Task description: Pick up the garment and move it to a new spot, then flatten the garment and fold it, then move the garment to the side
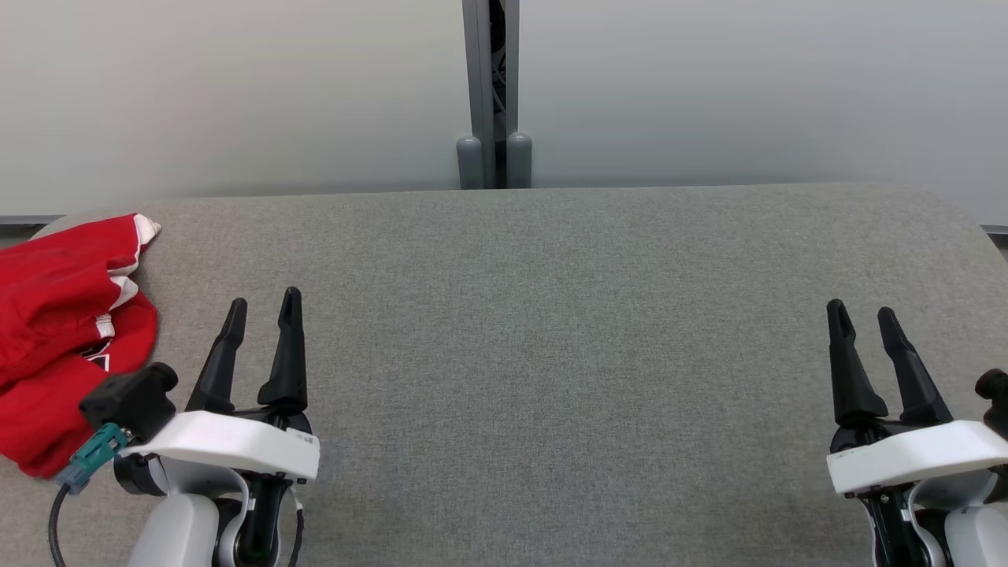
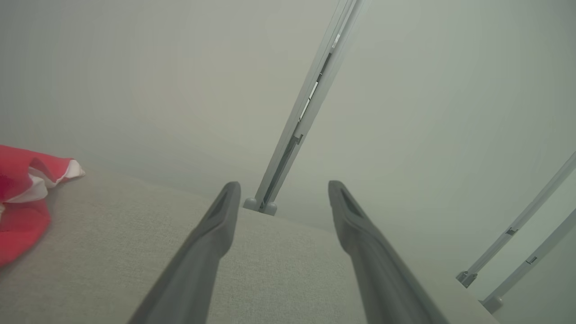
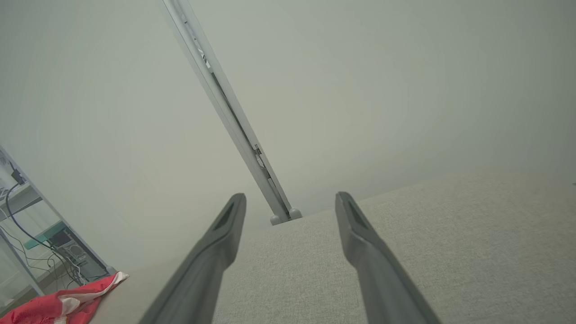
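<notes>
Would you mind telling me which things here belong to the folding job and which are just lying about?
Job: garment, crumpled at the left end; table.
Lying about: post; wall; rack.

1. No word, number, brand or sign in my views is legible.
2. Head view: the red garment (image 1: 55, 315) lies just left of my left gripper (image 1: 265, 299). On the fold nearest that gripper it bears a scrap of white print (image 1: 101, 360). Folds cut the print off, so it spells nothing legible.
3. Head view: a small sticker (image 1: 305, 441) sits on the right corner of the left wrist housing (image 1: 236, 445), just below my left gripper's fingers. Its marks are too small to read.
4. Head view: far to the right of my left gripper is my right gripper (image 1: 860, 309). The right wrist housing (image 1: 913, 457) below it carries a faint mark (image 1: 843, 454) at its near end, also too small to read.
</notes>
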Controlling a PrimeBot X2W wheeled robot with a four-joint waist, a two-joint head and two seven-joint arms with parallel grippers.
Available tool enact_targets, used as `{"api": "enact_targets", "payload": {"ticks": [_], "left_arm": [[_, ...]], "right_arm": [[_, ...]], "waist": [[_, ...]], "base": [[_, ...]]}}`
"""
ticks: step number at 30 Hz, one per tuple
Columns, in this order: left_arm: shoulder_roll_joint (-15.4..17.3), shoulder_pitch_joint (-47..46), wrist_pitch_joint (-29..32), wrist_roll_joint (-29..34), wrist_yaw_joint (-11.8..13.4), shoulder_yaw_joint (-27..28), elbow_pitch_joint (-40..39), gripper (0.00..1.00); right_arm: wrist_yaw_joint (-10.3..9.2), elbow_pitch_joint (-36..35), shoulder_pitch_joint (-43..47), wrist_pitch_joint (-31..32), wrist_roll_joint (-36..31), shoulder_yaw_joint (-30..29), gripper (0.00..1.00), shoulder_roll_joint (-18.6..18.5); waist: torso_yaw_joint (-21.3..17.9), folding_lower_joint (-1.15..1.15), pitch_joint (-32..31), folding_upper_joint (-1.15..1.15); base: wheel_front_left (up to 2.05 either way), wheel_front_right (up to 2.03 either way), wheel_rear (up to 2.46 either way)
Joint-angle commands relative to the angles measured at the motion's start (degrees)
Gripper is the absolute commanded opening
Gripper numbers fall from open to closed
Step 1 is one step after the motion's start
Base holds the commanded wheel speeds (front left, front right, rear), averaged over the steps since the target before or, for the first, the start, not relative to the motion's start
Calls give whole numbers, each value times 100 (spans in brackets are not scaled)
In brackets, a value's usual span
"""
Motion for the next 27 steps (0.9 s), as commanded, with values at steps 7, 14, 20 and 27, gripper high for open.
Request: {"api": "enact_targets", "payload": {"ticks": [7, 14, 20, 27], "left_arm": [[126, -190, -133, 714, 155, -146, 22, 100], [168, -151, -198, 1135, 243, -229, 78, 100], [184, -77, -248, 1537, 369, -308, 143, 100], [180, -48, -263, 1876, 434, -419, 224, 100]], "right_arm": [[23, 22, -110, -196, -775, 70, 100, -26], [26, 239, -72, -319, -1203, 20, 100, 29], [28, 553, -120, -412, -1660, -97, 100, 80], [30, 757, -159, -444, -2009, -166, 100, 104]], "waist": [[1, 0, 2, 0], [-14, 0, -8, 0], [-9, 0, -13, 0], [25, 0, 0, 0]], "base": [[0, 0, 0], [0, 0, 0], [0, 0, 0], [0, 0, 0]]}}
